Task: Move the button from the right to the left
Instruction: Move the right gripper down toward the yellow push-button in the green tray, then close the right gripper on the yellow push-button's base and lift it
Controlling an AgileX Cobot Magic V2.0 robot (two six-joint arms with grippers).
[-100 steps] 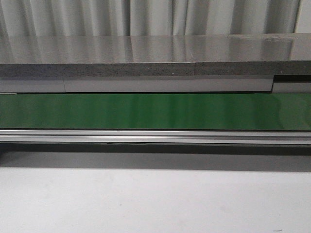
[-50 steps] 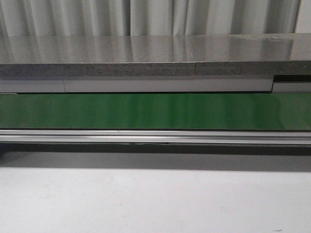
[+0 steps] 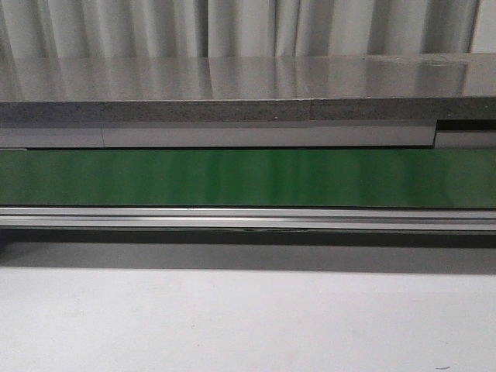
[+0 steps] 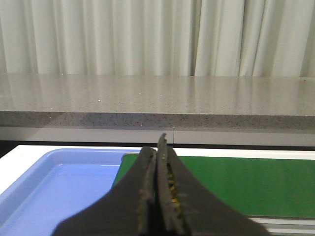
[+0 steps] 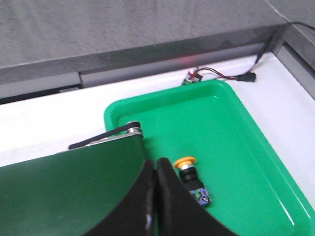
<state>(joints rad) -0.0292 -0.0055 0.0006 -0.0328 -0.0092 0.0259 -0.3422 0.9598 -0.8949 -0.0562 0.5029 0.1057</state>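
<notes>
The button lies on its side in the green tray, yellow head toward the tray's middle and dark body with blue marks toward me. My right gripper is shut and empty, above the tray's edge and just beside the button. My left gripper is shut and empty, held above the end of the green belt beside the blue tray. Neither gripper nor the button shows in the front view.
The green conveyor belt runs across the front view behind an aluminium rail. A grey stone counter stands behind it. A small circuit board with wires lies past the green tray. White table lies in front.
</notes>
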